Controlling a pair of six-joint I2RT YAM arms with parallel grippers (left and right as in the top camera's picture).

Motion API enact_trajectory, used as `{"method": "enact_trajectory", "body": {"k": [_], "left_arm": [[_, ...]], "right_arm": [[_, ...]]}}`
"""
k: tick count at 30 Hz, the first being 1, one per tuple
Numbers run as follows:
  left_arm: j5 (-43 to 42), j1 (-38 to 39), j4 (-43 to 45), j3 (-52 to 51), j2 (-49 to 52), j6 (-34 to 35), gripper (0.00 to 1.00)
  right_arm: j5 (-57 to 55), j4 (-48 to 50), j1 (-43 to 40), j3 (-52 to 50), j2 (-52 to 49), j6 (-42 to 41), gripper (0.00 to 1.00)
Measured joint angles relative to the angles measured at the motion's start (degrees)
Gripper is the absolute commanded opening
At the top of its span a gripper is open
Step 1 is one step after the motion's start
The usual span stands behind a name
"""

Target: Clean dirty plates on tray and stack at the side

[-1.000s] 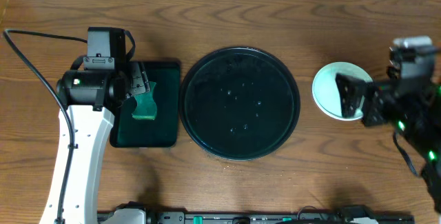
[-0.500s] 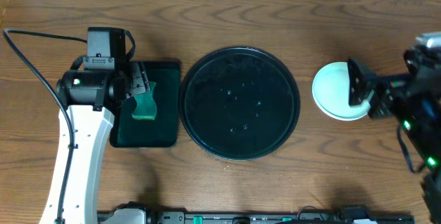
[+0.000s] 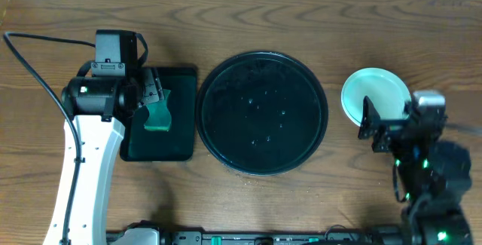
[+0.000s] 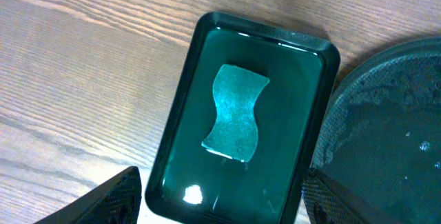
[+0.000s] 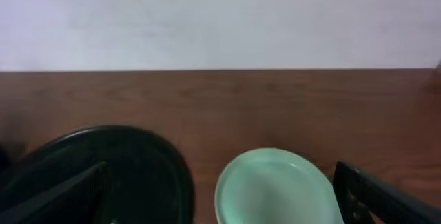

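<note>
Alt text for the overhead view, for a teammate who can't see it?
A round black tray with no plates on it sits mid-table, with a pale mint-green plate on the wood to its right. The right end effector is by that plate's lower edge; the left end effector hangs over a green sponge in a rectangular black tray.

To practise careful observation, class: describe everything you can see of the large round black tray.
The tray is round, glossy black and plastic-looking, with a raised rim. It lies flat on the wooden table, mid-scene. No plates are on it; only small bright specks, perhaps droplets, dot its floor. The rectangular sponge tray sits close on its left, contact unclear; a mint plate lies apart on its right.
</note>
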State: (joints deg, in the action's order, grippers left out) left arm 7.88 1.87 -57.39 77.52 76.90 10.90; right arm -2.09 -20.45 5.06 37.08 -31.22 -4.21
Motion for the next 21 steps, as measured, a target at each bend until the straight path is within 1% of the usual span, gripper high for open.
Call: {"method": "enact_trajectory", "body": {"k": [5,8,16,18,21], "left_arm": [[0.0,0.0,-0.1,0.0,0.0,0.0,0.75],[0.0,0.0,-0.1,0.0,0.0,0.0,0.75],[0.0,0.0,0.0,0.0,0.0,0.0,0.75],[0.0,0.0,-0.1,0.0,0.0,0.0,0.75],[0.0,0.0,-0.1,0.0,0.0,0.0,0.75]], "right_arm": [[-1.0,4.8,-0.8,-11.3,11.5,-0.1,0.99],[-0.9,9.4,-0.8,-17.3,15.6,-0.3,0.99],[-0.9,30.1,-0.8,-32.9,22.1,-0.8,0.99],[-0.9,32.0,-0.8,-35.4,22.9,-0.8,0.99],[-0.9,30.8,-0.8,-36.7,24.1,-0.9,0.99]]}}
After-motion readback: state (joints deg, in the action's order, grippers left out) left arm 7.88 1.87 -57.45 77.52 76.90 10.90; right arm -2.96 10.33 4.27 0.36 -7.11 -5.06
